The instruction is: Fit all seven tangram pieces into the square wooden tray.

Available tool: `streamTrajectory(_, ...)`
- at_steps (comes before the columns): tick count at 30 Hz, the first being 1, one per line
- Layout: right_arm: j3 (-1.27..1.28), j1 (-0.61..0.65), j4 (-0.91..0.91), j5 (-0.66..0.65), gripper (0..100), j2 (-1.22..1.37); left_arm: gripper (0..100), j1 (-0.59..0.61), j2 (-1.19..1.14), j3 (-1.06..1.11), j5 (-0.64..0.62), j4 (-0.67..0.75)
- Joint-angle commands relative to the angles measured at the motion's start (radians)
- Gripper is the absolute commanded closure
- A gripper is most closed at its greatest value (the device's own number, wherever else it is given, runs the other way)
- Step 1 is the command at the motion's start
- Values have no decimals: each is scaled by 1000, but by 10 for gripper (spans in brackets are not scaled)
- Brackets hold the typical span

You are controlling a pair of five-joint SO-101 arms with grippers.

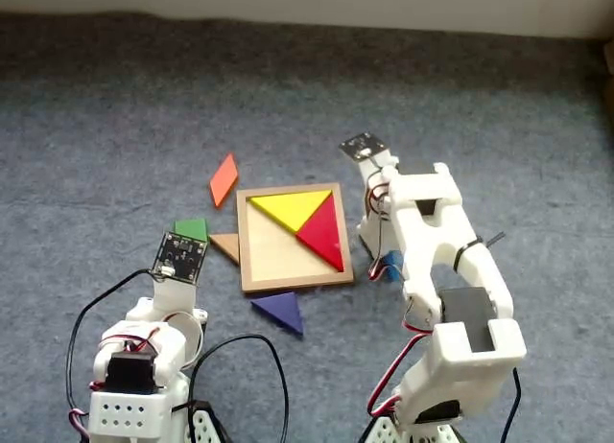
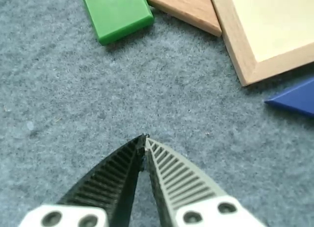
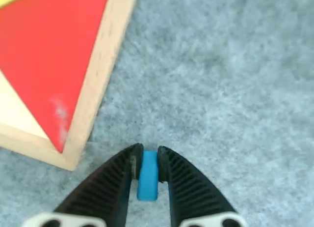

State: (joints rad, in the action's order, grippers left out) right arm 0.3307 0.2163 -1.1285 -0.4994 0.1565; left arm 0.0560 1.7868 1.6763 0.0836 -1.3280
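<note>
Fingers of the right gripper (image 3: 146, 160) are clamped narrow on the blue piece (image 3: 147, 180), held on edge at 4 o'clock of the tray (image 1: 297, 283), just off its corner. Fingers of the left gripper (image 2: 145, 141) are closed on nothing. The piece appears light, rigid and smooth-faced. Grip across the flat faces, since it may pivot.

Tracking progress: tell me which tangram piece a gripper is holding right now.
The blue piece, pinched in the right gripper beside the tray; the rest lie in it or on the carpet.
</note>
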Motion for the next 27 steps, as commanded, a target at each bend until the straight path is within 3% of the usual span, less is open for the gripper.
streamTrajectory(1, -42, 5, -38, -8, 992, -131, 995, 4, 28, 19, -8, -8)
streamTrajectory(12, -38, 242, 31, -2, 992, -255, 995, 4, 28, 19, -8, -8)
streamTrajectory(19, 47, 295, 225, -6, 992, -205, 995, 4, 28, 19, -8, -8)
streamTrajectory(27, 61, 352, 239, -2, 985, -105, 995, 4, 28, 19, -8, -8)
